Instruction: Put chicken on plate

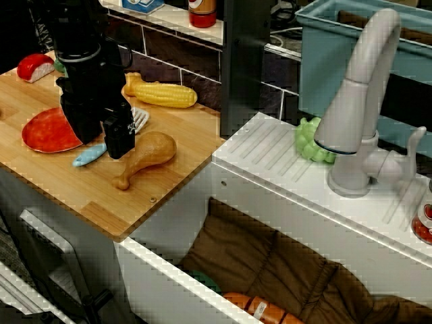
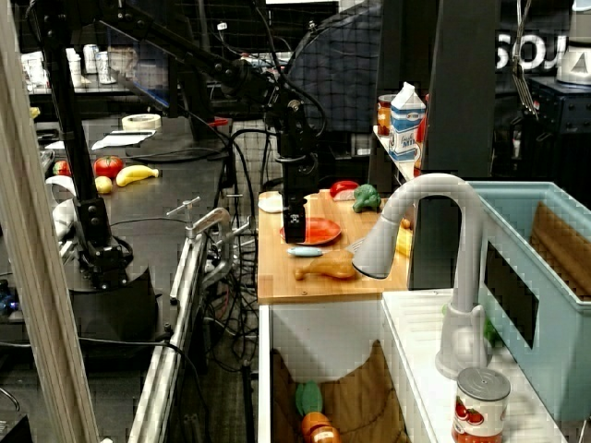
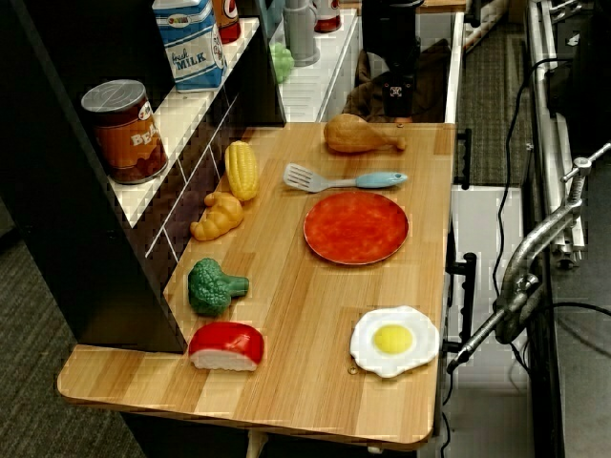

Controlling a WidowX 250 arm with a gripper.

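The chicken (image 1: 147, 154) lay beside the plate (image 3: 356, 227). It looked light, stiff and slippery; its plump end seemed the safest hold. The tool (image 1: 118, 140) hung above, its state unclear.

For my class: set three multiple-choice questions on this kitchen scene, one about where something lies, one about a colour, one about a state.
1. What lies between the chicken and the plate?
A corn
B spatula
C egg

2. The spatula's handle is:
A light blue
B green
C black

3. The chicken is:
A on the plate
B in the gripper
C lying on the board

Answers:
1 B, the spatula sits between them in the overhead view.
2 A, its handle is pale blue.
3 C, it rests on the wood, apart from the plate and ungripped.
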